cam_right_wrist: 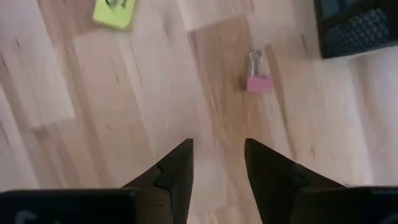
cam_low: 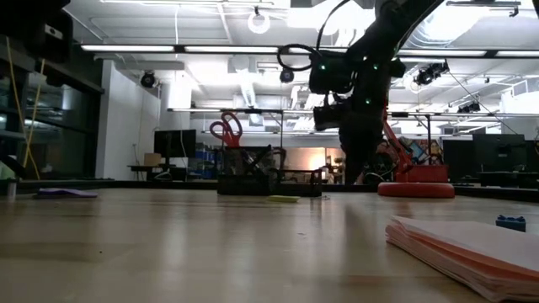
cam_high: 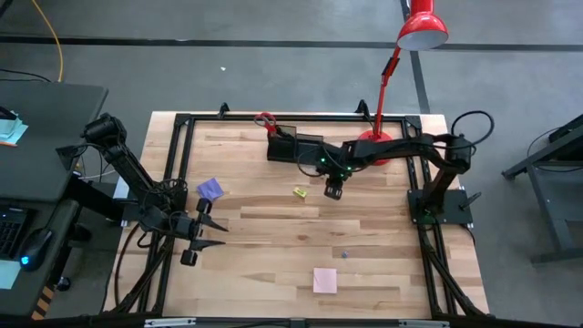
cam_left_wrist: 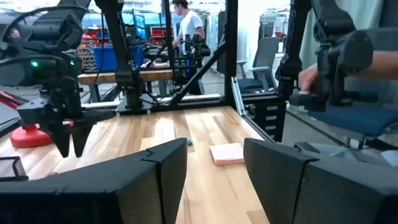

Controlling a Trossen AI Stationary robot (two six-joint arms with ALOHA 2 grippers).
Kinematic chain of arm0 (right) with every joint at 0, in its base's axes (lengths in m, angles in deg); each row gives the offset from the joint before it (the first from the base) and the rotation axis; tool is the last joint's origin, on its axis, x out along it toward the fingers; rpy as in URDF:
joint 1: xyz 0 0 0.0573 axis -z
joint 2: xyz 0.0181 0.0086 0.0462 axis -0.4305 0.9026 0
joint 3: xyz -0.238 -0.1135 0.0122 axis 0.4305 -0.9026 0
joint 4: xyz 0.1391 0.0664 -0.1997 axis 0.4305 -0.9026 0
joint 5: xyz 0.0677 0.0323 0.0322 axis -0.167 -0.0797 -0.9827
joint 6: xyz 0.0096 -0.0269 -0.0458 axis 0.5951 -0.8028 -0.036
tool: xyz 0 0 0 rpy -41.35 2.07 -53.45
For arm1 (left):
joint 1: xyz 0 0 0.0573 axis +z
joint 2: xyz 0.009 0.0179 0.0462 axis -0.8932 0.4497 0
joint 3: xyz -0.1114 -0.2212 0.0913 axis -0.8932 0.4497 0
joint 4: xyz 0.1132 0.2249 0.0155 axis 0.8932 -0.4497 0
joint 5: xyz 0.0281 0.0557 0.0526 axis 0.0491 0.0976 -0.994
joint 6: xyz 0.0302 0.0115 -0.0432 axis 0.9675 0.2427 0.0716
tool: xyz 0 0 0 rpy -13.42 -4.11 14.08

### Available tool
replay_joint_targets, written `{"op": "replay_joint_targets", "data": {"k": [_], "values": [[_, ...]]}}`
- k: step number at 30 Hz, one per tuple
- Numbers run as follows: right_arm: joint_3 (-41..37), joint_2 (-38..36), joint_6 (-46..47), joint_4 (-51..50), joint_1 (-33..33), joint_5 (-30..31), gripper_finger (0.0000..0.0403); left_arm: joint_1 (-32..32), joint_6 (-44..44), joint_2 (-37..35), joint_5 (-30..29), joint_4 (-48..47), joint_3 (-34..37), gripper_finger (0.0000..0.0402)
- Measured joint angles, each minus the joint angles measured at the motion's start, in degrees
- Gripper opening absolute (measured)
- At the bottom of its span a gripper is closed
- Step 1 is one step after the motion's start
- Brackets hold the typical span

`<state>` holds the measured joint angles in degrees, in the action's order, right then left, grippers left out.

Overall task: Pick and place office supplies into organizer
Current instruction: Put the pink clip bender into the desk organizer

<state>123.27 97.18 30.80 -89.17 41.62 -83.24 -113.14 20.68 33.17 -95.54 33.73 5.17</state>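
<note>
A: How far along does it look?

B: Partly done, I'd judge. The black organizer (cam_high: 293,146) sits at the upper middle of the overhead frame, a boxy mesh thing, and the red-handled scissors (cam_high: 265,119) already stand in its taller cup. I cannot make out any pens.

A: What is left out?

B: The purple note pad (cam_high: 210,189) lies flat at the left of the wooden surface (cam_high: 273,246), the pink note pad (cam_high: 324,280) at the lower middle, a square stack of thin sheets. A small yellow piece (cam_high: 299,191) lies near the centre, and a pink binder clip (cam_right_wrist: 258,81) with a wire loop shows just beside it in the right wrist frame. A tiny blue bit (cam_high: 344,255) lies apart too.

A: And the arms?

B: The right gripper (cam_high: 333,190) hangs above the surface just right of the yellow piece, fingers apart, holding nothing. The left gripper (cam_high: 202,232) waits at the left, fingers apart as well, empty. The red lamp (cam_high: 421,32) at the upper right is no part of the job.
</note>
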Motion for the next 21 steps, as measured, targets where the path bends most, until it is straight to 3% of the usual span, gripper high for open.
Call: {"op": "replay_joint_targets", "data": {"k": [5, 21], "values": [[0.0, 0.1, -4.8, 1.5, 0.0, -0.2, 0.0136, 0.0, -0.2, 0.0, 0.1, -1.8, 0.0, 0.015], [0.1, 1.2, -6.8, 8.3, 1.1, 0.6, 0.015, 0.0, -1.6, 0.0, -0.4, -3.3, 0.0, 0.015]]}}
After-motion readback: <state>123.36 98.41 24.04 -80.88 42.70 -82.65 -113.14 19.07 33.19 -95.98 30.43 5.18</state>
